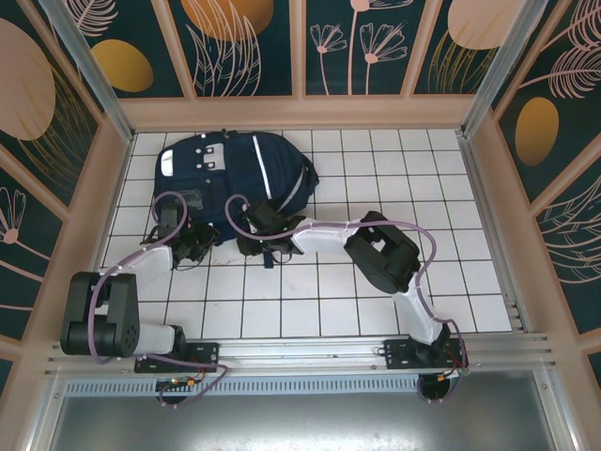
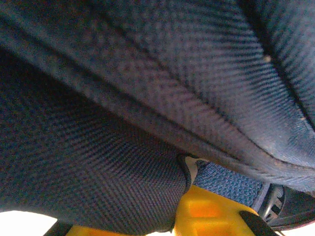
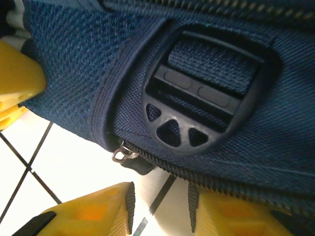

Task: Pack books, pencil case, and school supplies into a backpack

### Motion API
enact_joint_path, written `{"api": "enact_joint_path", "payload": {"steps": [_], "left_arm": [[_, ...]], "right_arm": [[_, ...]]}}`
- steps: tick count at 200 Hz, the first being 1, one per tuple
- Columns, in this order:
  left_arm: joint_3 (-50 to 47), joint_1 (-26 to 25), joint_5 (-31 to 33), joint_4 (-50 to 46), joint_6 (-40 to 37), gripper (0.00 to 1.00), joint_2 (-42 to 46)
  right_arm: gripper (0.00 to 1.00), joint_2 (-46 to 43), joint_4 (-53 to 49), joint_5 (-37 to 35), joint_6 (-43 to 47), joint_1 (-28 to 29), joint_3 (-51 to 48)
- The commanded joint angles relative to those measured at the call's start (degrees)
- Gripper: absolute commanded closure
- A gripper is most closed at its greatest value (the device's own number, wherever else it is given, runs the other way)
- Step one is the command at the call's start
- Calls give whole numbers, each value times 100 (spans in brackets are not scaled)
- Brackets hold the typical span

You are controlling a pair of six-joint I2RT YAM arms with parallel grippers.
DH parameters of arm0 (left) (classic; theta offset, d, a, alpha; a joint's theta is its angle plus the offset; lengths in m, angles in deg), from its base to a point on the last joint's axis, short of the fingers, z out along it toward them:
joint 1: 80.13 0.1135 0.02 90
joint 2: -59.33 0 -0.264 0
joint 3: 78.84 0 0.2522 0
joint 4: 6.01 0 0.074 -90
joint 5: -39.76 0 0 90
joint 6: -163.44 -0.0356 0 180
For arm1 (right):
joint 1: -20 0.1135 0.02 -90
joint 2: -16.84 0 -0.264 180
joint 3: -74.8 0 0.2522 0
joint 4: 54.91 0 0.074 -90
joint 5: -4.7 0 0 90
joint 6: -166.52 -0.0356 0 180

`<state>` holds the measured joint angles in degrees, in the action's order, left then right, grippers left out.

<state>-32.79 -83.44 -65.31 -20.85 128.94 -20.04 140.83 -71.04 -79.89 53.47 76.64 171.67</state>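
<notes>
The left gripper (image 1: 194, 242) sits at the near left edge of the backpack (image 1: 235, 174). That bag lies in the upper left part of the tiled table (image 1: 394, 188). In the left wrist view a fold of navy mesh drops between the yellow fingers (image 2: 202, 211), so they look clamped on the fabric. The hold is on a soft, thin fold. I judge it could slip out if the bag is tugged, and the whole bag could then slide over the smooth tiles.

Further right, the right gripper (image 3: 161, 191) has its jaws apart, with bare tile in the gap. It hovers just below the zip pull (image 3: 120, 156). The pull is small and lies close under the seam. Closing here could miss it and catch only fabric or the tile. The black buckle (image 3: 211, 98) just above and to the right could also snag a finger.

The backpack is dark navy weave with white stripes (image 1: 299, 188). It lies flat, with its dark straps trailing toward the arms. The zip line runs along its lower edge in the right wrist view, and blue webbing is threaded through the buckle.
</notes>
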Motion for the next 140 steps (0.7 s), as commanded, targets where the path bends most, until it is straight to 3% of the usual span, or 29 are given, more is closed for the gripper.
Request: {"api": "enact_joint_path", "payload": {"steps": [1,66,99,119,133,140], "left_arm": [[265,15,338,105,-257,81,-292],[409,12,237,126,-290,83,-535],[433,15,241,117,-281,83,-519],[455,15,250,95,-295,83,-520],[470,15,271,83,-290,84,-529],[483,15,300,47,-307,86,-527]], "right_arm": [[64,240,127,-128,-8,23,443],[61,610,46,-404,-98,23,811],[67,769,3,-602,-165,22,922],[79,786,-43,-821,-149,25,924],[98,740,-116,-934,-140,18,905],[100,691,-129,-970,-141,22,864]]}}
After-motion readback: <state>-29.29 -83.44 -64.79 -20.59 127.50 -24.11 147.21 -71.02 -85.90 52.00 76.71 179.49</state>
